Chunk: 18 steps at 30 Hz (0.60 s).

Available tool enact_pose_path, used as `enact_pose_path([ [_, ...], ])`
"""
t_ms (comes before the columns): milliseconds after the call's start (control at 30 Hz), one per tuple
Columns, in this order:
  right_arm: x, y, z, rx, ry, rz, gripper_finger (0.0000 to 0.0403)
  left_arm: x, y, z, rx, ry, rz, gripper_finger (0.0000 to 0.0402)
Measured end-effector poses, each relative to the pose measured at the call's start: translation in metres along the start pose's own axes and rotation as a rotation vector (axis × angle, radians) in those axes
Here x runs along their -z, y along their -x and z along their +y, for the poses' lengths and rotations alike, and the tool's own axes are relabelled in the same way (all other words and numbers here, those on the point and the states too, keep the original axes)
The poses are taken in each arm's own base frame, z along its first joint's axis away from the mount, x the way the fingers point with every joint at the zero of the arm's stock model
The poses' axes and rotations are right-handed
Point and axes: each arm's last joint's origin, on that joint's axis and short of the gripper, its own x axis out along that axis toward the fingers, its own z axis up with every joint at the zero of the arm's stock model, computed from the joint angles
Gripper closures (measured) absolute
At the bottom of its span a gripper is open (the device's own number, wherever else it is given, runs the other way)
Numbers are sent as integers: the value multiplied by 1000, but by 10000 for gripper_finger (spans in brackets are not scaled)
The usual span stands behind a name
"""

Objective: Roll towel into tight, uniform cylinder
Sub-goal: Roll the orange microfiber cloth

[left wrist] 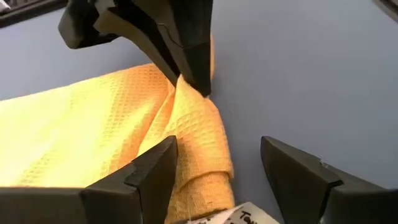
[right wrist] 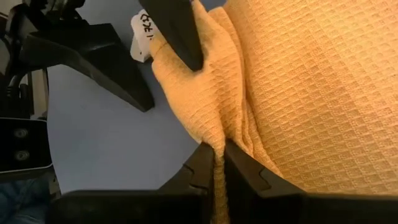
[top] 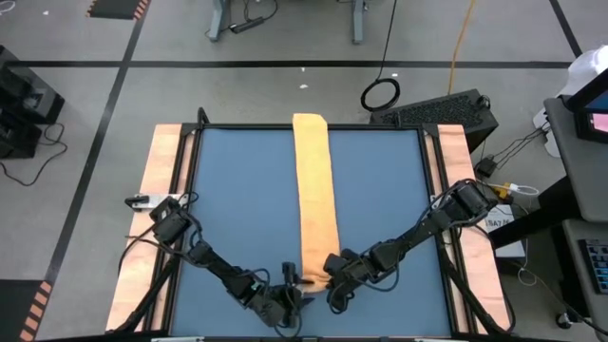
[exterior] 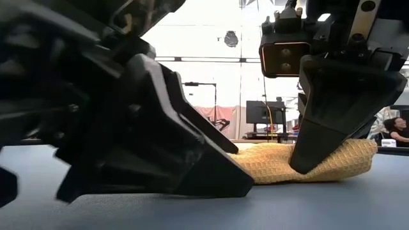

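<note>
Presently the right gripper [right wrist: 214,163] pinches the towel [top: 314,190], left gripper [left wrist: 217,171] jaws spread; a one-sided pull risks a skewed, loose roll.

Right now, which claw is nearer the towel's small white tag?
Left. The open left claw straddles the small white tag on the orange-yellow waffle-weave towel; the right claw pinches a fold farther along the same end.

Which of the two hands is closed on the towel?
The right hand: it pinches a fold of the towel at its near end. The left hand stands open beside that end, holding nothing.
</note>
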Motion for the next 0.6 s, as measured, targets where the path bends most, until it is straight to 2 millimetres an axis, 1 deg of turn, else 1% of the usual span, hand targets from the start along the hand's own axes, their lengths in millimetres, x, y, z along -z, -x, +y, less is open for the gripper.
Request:
enact_pose_path([
  [133, -1, 0, 0, -11, -2, 14, 385, 0, -5, 7, 26, 13, 24, 164],
  [267, -1, 0, 0, -14, 12, 15, 383, 1, -9, 13, 26, 67, 65, 164],
  [367, -1, 0, 0, -14, 20, 14, 375, 3, -12, 18, 26, 92, 105, 173],
  [467, -1, 0, 1, -16, 21, 13, 362, 6, -15, 24, 6, 116, 136, 204],
  [600, -1, 1, 1, -18, 28, 12, 343, 8, -19, 30, 12, 119, 164, 276],
])
